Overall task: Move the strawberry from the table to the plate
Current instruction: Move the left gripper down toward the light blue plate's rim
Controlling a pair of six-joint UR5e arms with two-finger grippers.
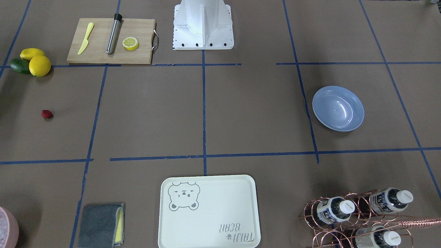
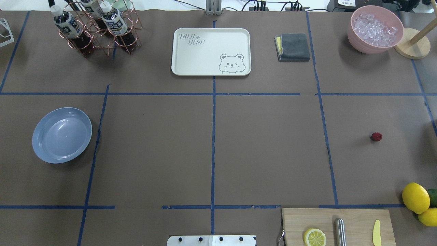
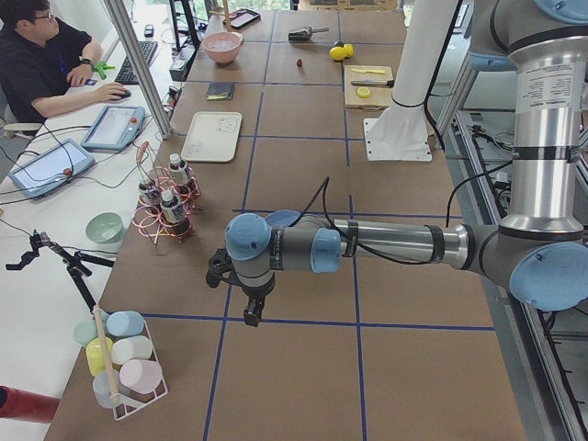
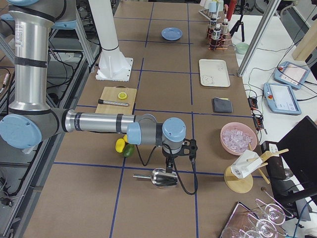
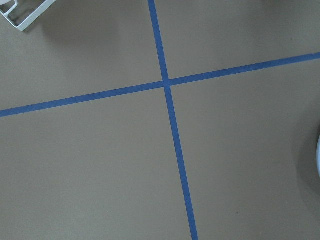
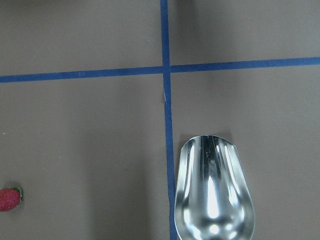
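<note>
Brown paper crossed by blue tape lines [image 2: 213,136] covers the desk [image 2: 153,153]. On it, at the middle right of the overhead view, lies the strawberry [image 2: 376,137], alone and well apart from everything else. It is a tiny dark-red berry with a rough-looking skin; the right wrist view catches it at the lower left edge, a bit of green at one end. The lemons [image 2: 415,197] at the lower right edge are far larger.

The plate [image 2: 62,135] sits at the middle left of the overhead view, round, shallow and light blue, with a raised rim and a glossy face.

The left end effector [image 3: 250,312] hangs pointing down over the desk, low in the left side view. The right end effector [image 4: 170,161] hangs high above a metal scoop [image 4: 161,177]. I cannot tell whether either is wide or narrow.
</note>
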